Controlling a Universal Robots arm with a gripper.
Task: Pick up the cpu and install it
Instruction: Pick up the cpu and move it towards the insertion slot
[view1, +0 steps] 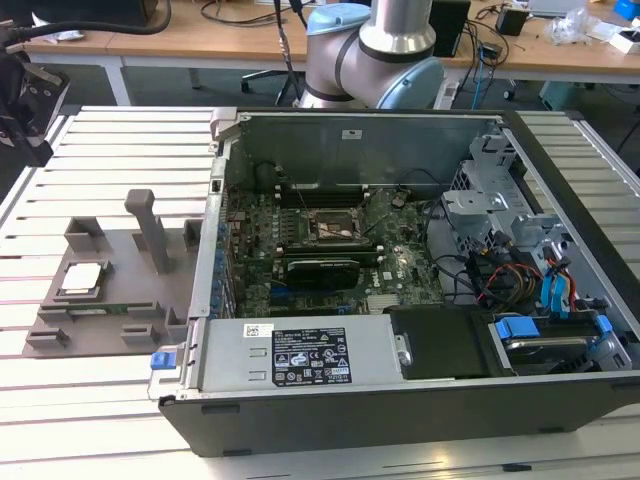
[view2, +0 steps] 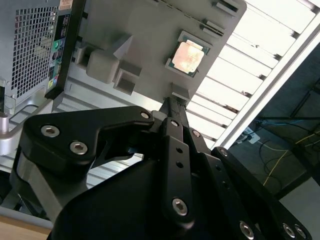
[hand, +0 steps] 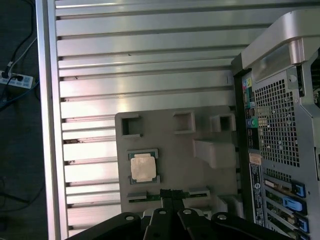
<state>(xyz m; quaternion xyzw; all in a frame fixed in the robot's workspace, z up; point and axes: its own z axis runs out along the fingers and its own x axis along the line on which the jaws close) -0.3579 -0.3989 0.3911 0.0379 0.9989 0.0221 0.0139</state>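
1. In both wrist views the black gripper (hand: 172, 192) (view2: 171, 101) has its jaws pressed together with nothing between them, and it is clear of every part.
2. Past its tips the cpu (hand: 142, 167) (view2: 188, 56) (view1: 80, 279) lies flat, silvery plate up, in a square recess of the grey fixture plate (hand: 170, 150) (view1: 120, 262), untouched.
3. On the same plate a tall upright post (view1: 150, 230) rises near the edge closest to the computer case (view1: 300, 420); low blocks sit around it.
4. The plate lies on a slatted aluminium table (view1: 110, 150), just beside the open case, on the exterior view's left.
5. Inside the case a labelled power supply (view1: 300, 355) lies nearest the exterior camera. Beyond it is the long black expansion card (view1: 320, 268), then the dark square socket frame (view1: 335, 226) on the green motherboard.
6. Behind the case stands the arm's base (view1: 375, 50), with wooden desks (view1: 200, 40) further back.
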